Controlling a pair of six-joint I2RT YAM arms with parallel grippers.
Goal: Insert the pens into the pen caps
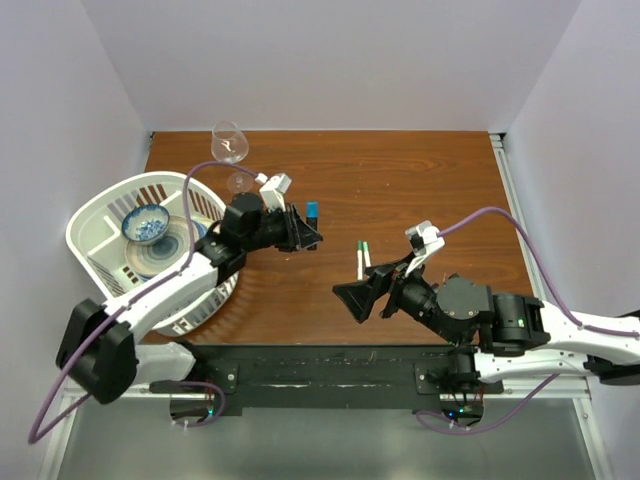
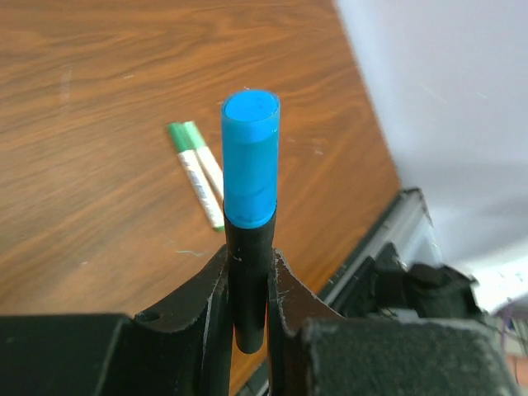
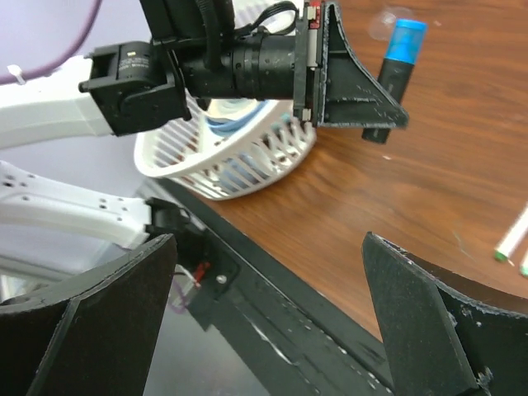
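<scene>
My left gripper [image 1: 305, 232] is shut on a black barrel [image 2: 247, 280] that carries the blue pen cap [image 2: 250, 157] on its upper end, held above the table. The blue cap also shows in the top view [image 1: 313, 210] and in the right wrist view [image 3: 406, 41]. Two white pens [image 1: 362, 262] lie side by side on the table, each with a green cap [image 2: 183, 134] on its far end. They also show at the right edge of the right wrist view [image 3: 513, 239]. My right gripper [image 1: 358, 298] is open and empty, high above the table, left of the two pens.
A white slatted basket [image 1: 100, 215] at the left holds a blue bowl [image 1: 146, 222] and a plate. A wine glass [image 1: 230, 145] stands at the back. The black front rail [image 3: 272, 305] lies well below my right gripper.
</scene>
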